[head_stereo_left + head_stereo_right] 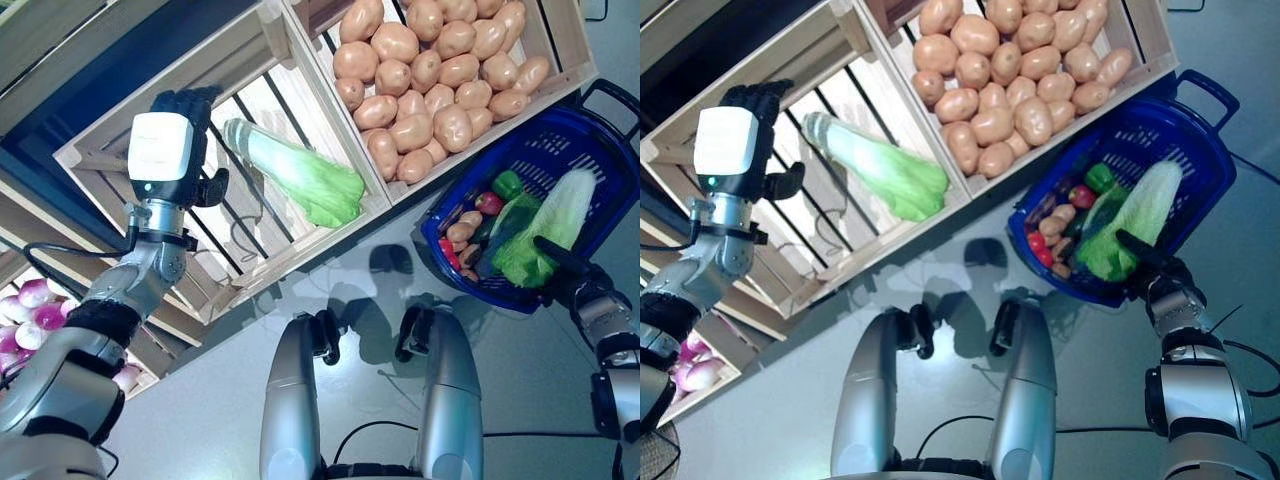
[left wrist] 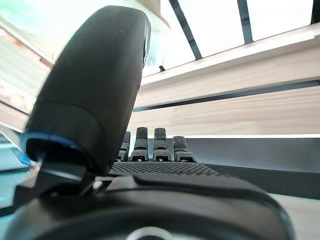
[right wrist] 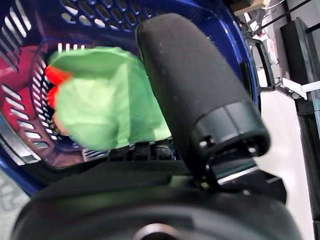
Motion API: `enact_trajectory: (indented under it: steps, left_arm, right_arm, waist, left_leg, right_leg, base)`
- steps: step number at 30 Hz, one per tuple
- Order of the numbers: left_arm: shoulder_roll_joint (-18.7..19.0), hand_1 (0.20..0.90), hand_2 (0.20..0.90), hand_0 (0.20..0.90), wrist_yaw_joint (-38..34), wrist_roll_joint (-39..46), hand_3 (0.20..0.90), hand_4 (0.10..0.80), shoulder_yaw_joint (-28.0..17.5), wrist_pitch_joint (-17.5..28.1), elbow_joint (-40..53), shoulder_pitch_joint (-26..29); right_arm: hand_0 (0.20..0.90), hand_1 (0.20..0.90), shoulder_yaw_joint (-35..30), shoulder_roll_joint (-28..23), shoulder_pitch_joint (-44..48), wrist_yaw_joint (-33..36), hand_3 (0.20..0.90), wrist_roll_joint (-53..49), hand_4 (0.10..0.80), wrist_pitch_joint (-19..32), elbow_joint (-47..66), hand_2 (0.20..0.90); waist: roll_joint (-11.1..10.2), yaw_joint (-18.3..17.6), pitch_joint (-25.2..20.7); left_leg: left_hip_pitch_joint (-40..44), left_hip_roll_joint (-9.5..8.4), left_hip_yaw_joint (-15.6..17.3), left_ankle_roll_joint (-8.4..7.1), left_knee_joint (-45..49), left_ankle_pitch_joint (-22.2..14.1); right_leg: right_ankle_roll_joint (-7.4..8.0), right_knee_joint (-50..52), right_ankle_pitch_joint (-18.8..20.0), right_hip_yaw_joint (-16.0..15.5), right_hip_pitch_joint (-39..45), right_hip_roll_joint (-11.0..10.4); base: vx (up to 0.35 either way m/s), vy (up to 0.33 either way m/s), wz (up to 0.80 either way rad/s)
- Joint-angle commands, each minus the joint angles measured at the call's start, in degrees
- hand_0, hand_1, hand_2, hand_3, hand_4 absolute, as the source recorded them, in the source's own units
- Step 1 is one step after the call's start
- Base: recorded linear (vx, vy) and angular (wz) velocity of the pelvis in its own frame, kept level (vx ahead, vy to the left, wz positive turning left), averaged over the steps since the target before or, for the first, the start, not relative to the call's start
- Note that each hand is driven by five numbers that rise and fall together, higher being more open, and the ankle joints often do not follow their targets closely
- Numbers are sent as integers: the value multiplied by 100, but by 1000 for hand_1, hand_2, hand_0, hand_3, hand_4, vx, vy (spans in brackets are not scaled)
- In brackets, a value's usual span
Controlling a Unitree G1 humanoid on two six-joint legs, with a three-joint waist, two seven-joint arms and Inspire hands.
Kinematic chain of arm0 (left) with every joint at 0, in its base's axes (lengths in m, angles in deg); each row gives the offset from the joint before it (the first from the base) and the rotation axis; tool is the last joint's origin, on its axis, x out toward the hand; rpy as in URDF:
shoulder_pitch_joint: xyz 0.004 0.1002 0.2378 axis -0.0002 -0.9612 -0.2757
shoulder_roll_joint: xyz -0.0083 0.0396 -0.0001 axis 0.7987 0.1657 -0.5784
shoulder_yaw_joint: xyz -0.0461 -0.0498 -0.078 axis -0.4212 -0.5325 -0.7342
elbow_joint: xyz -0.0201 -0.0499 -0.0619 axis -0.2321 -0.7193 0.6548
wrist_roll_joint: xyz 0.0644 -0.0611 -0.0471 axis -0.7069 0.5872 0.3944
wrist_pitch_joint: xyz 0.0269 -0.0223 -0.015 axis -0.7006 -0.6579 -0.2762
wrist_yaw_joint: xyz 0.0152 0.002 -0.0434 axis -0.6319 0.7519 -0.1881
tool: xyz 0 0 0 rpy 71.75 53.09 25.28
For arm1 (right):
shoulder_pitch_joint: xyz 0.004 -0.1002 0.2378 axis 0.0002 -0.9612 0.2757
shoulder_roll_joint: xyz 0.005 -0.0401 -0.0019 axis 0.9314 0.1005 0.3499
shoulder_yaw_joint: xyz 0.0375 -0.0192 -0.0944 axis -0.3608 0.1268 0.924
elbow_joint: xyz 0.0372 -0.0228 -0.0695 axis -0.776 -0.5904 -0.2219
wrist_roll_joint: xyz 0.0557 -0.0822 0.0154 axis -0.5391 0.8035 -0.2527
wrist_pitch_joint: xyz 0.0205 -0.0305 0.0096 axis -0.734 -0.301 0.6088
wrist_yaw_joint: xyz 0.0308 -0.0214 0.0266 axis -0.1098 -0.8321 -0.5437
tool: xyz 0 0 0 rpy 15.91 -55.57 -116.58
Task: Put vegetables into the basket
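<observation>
A blue basket on the floor holds a cabbage and small vegetables; the right hand is opening over that cabbage. The left hand, fingers relaxed and holding nothing, hovers in a crate left of the basket, beside another cabbage.

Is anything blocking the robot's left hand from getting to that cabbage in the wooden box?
Nothing visible does. The left hand hovers over the slatted crate, and the cabbage lies alone in that same compartment, beside the hand with only bare slats between them. The potatoes sit in the next compartment, behind a wooden divider.
</observation>
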Motion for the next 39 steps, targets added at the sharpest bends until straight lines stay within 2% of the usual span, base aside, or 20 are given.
enact_trajectory:
  steps: [1,4,7,17,24,29,33,39]
  left_arm:
    - [815,900,900,900,-68,-13,900,800,-138,-201,-123,701]
    - [887,900,900,900,62,-120,900,800,-69,-246,-195,684]
    - [916,900,900,900,139,-135,900,800,-16,-373,-244,643]
    - [1032,900,900,900,366,-404,900,800,-82,-937,-149,555]
    - [907,900,900,900,320,-319,900,800,18,-1092,-315,837]
    - [861,900,900,900,365,-412,900,800,153,-1167,-558,1111]
    - [851,900,900,900,391,-445,900,800,307,-1353,-710,1401]
    - [861,900,900,900,908,-606,900,800,641,-1897,-855,1768]
  right_arm:
    - [900,900,249,-577,176,-456,900,129,800,380,-146,900]
    - [900,900,165,-556,81,-612,900,-411,800,653,-15,900]
    - [900,900,47,-390,-76,-749,900,-414,800,1048,268,900]
    - [900,900,187,194,-990,-667,900,-607,800,1748,2860,900]
    - [900,900,257,324,-1313,-626,900,-531,800,1669,3316,900]
    - [900,900,188,194,-1288,-821,900,-693,800,1557,3029,900]
    - [900,900,210,136,-1285,-972,900,-728,800,1587,3045,900]
    - [900,900,260,53,-1203,-1006,900,-844,800,1600,3143,900]
  waist:
    - [19,-94,-109]
    - [19,-127,-98]
    - [30,-188,-83]
    - [-51,-449,-30]
    - [-88,-588,-30]
    - [-84,-615,-30]
    - [-98,-637,-30]
    - [-173,-626,-30]
  left_leg:
    - [726,-37,333,-54,-547,-541]
    - [782,-22,352,-50,-614,-528]
    - [785,-12,386,-46,-662,-528]
    - [262,62,442,-63,-461,-620]
    - [-30,130,497,-74,-340,-659]
    - [-267,185,526,-89,-243,-651]
    - [-589,233,555,-90,-164,-614]
    - [-1081,306,514,-76,82,-632]
  right_leg:
    - [259,-482,-87,64,760,-55]
    - [268,-549,-61,87,805,-20]
    - [287,-598,-36,149,785,26]
    - [356,-463,-10,351,221,72]
    - [386,-371,-17,419,-93,66]
    - [420,-349,35,421,-315,75]
    - [431,-338,117,425,-612,104]
    - [421,-212,160,343,-1037,101]
  base:
    - [38,25,-3]
    - [47,35,-5]
    - [36,52,-5]
    - [6,58,-5]
    - [-8,70,-8]
    - [5,55,-3]
    - [-7,32,1]
    - [-5,4,-1]
